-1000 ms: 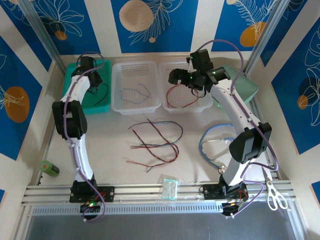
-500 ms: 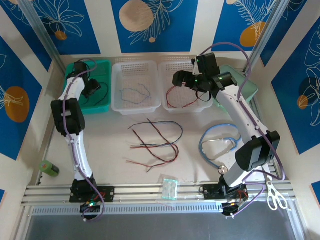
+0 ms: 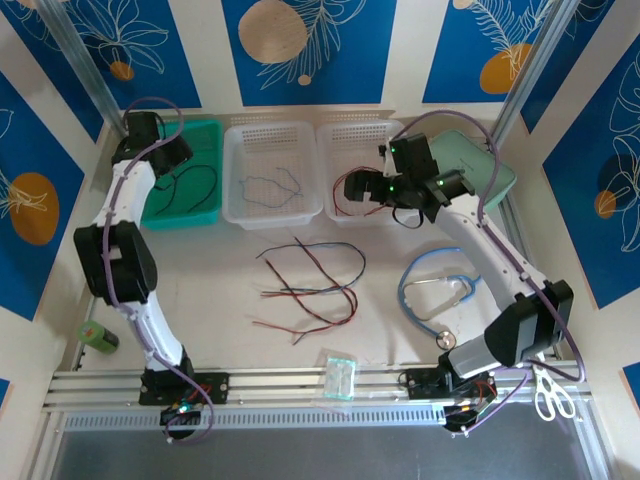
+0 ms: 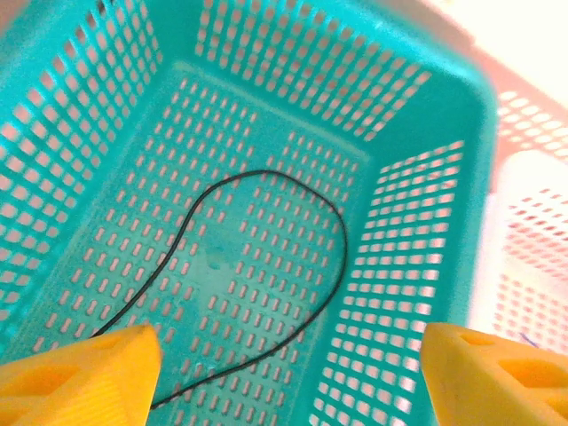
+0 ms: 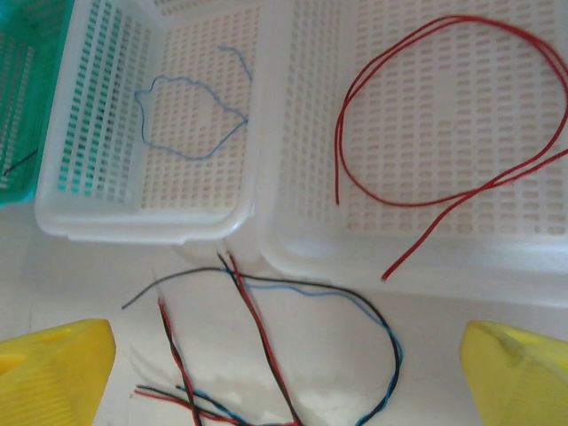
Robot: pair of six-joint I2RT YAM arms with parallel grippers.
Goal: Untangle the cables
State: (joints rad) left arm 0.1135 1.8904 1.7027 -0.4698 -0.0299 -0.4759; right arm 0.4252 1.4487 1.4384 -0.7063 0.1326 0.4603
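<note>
I have bare table (image 3: 220,295) all round the tangled cables (image 3: 312,285), which lie just in front of the white baskets (image 3: 272,213). My right claw (image 5: 284,373) hangs spread wide and empty over the basket rim, arm stretched forward. My left claw (image 4: 284,368), likewise spread, hovers above the teal basket (image 4: 426,231), where one black cable (image 4: 342,240) lies.

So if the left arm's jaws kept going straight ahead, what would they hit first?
Probably the teal basket floor, right at the black cable looped on it. Nothing seems in between, though depth is unclear.
</note>
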